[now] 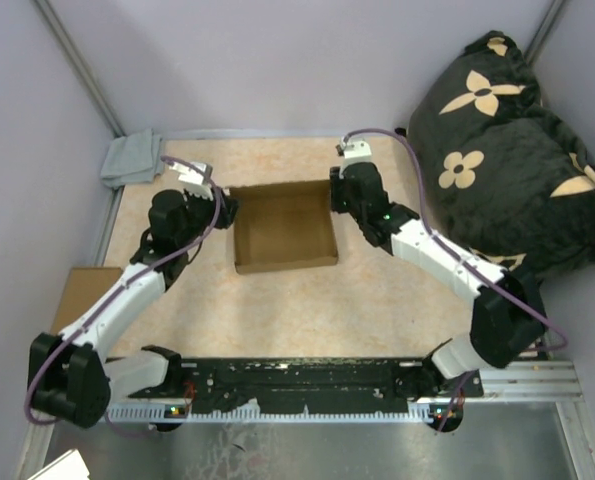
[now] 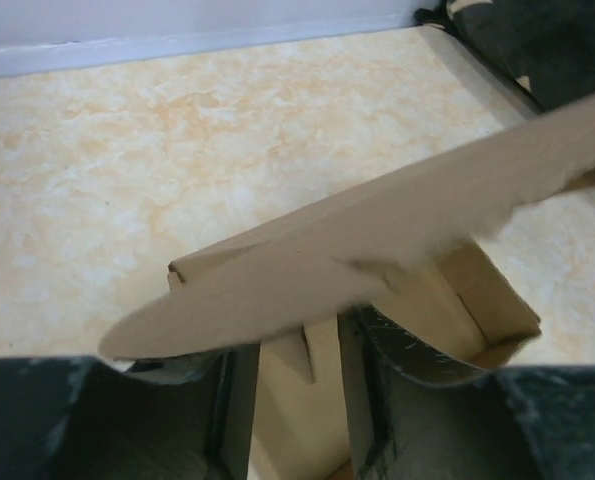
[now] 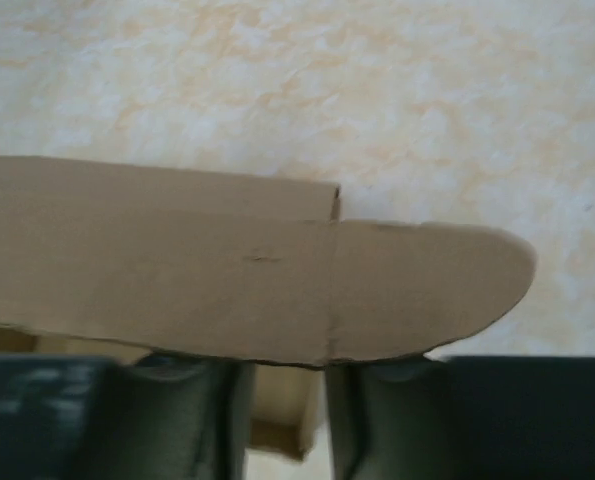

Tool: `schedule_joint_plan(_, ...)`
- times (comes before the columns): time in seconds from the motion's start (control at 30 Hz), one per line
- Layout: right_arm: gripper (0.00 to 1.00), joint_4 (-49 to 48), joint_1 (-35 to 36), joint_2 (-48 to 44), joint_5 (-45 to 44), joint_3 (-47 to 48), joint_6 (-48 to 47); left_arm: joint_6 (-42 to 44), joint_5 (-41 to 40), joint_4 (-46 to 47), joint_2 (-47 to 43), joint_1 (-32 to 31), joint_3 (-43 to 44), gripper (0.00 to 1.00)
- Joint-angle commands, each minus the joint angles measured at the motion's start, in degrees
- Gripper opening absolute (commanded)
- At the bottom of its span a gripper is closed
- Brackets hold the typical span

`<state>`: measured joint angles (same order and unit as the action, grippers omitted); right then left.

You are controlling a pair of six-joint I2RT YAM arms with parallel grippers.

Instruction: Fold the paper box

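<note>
Pale grey walls close in a table (image 1: 377, 300) with a marbled peach top. A black cushion (image 1: 507, 140) with beige flowers fills the upper right of the overhead view.

The paper box (image 1: 285, 228) sits at the centre of the frame, slightly toward the back. It is already stood up as an open tray. The left gripper (image 1: 225, 208) is at its left wall and the right gripper (image 1: 337, 195) at its right wall.

Both pairs of jaws stand parted, with a gap between the fingers. In each wrist view a rounded flap hides the fingertips, so I cannot tell whether either pair nips the wall beneath.

The likely trouble is that one long flap, seen from both ends. It does not look tucked, and a side wall with nothing pinning it could spring outward and flatten the tray. Uneven pushing from the two sides could also slide the light box across the smooth top.

The box is plain brown board with four low walls and a bare floor. Seen from the left wrist, the flap (image 2: 377, 240) slants across the corner.

A folded grey cloth (image 1: 132, 160) lies at the upper left. A small cardboard rectangle (image 1: 82, 290) lies at the left edge.
</note>
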<state>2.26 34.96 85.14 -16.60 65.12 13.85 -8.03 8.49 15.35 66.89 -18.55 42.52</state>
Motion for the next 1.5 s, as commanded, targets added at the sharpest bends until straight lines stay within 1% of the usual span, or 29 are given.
schedule_joint_plan(0.0, 0.4, 10.2, 1.4, -9.2, 9.0, -1.8, 4.1, 0.0, 4.0, -9.0, -6.8, -0.8, -1.1, 0.44)
schedule_joint_plan(0.03, 0.44, 12.9, 1.4, -11.1, 10.6, -2.6, 4.5, -0.1, 3.9, -11.8, -8.4, -0.7, -1.2, 0.45)
schedule_joint_plan(0.13, 0.45, 21.0, 1.4, -18.0, 14.7, -5.5, 6.7, -1.8, 2.7, -20.1, -14.5, -0.9, -2.1, 0.48)
schedule_joint_plan(0.3, 0.48, 29.8, 1.4, -29.1, 17.5, -9.2, 11.8, -7.7, -1.5, -33.0, -26.9, -0.9, -3.5, 0.49)
schedule_joint_plan(0.37, 0.49, 31.7, 1.4, -32.8, 16.4, -9.9, 11.8, -9.7, -3.7, -36.5, -32.5, -0.9, -3.6, 0.49)
schedule_joint_plan(0.43, 0.49, 32.4, 1.5, -36.3, 13.7, -9.8, 11.2, -10.9, -6.2, -37.7, -37.4, -0.9, -3.7, 0.48)
schedule_joint_plan(0.5, 0.5, 31.1, 1.4, -39.4, 9.6, -9.1, 10.4, -11.6, -9.5, -37.1, -41.1, -0.9, -3.7, 0.5)
schedule_joint_plan(0.53, 0.52, 29.9, 1.4, -40.1, 6.0, -8.4, 9.5, -11.6, -11.6, -36.3, -42.0, -0.9, -3.4, 0.52)
schedule_joint_plan(0.6, 0.6, 27.4, 1.4, -38.5, 1.8, -5.4, 6.1, -11.1, -12.9, -33.4, -39.4, -0.9, -1.5, 0.57)
schedule_joint_plan(0.63, 0.64, 26.9, 1.3, -34.8, 0.3, -2.7, 4.2, -10.8, -13.0, -32.4, -35.7, -0.9, 0.3, 0.58)
schedule_joint_plan(0.67, 0.69, 27.3, 0.6, -30.4, 0.9, 0.5, 2.4, -10.2, -12.2, -31.8, -30.6, -0.8, 3.3, 0.6)
schedule_joint_plan(0.7, 0.71, 28.3, -0.3, -25.8, 3.0, 4.7, 0.5, -9.3, -10.8, -32.2, -24.0, -0.9, 6.9, 0.62)
schedule_joint_plan(0.73, 0.72, 29.9, -1.1, -20.3, 4.8, 9.3, -0.3, -8.8, -9.4, -33.8, -17.2, -0.8, 11.8, 0.63)
schedule_joint_plan(0.77, 0.72, 31.7, -2.0, -14.6, 7.3, 13.8, -0.7, -8.9, -8.9, -37.4, -9.4, -0.7, 17.4, 0.63)
schedule_joint_plan(0.83, 0.72, 35.4, -3.3, -4.4, 13.2, 21.6, -1.2, -11.6, -10.2, -47.5, 4.3, -0.5, 29.2, 0.63)
schedule_joint_plan(0.87, 0.72, 36.5, -3.8, -0.7, 16.0, 25.3, -1.3, -11.5, -9.3, -50.4, 9.7, -0.3, 32.8, 0.65)
schedule_joint_plan(0.9, 0.73, 36.6, -4.0, 2.6, 18.2, 26.6, -1.4, -11.1, -7.5, -51.9, 13.2, -0.1, 35.6, 0.66)
schedule_joint_plan(0.93, 0.73, 36.6, -4.2, 4.9, 19.5, 26.9, -1.3, -11.0, -6.1, -52.6, 15.6, -0.1, 35.7, 0.66)
schedule_joint_plan(1.0, 0.73, 35.6, -4.7, 7.7, 21.3, 25.5, -0.2, -11.2, -4.0, -50.1, 16.3, -0.1, 31.6, 0.67)
schedule_joint_plan(1.13, 0.74, 30.6, -5.7, 8.3, 24.4, 18.5, 2.1, -12.1, -1.3, -41.9, 12.0, -0.2, 19.9, 0.67)
schedule_joint_plan(1.2, 0.74, 30.8, -5.9, 8.8, 25.4, 16.6, 2.5, -12.7, -1.1, -39.9, 10.8, -0.2, 15.4, 0.67)
schedule_joint_plan(1.37, 0.76, 30.3, -6.4, 9.1, 26.7, 11.6, 1.2, -13.7, 2.0, -36.9, 9.7, -0.2, 8.1, 0.68)
schedule_joint_plan(1.47, 0.76, 29.8, -6.7, 11.3, 27.1, 10.4, 0.5, -13.3, 2.6, -32.8, 9.0, -0.2, 4.5, 0.68)
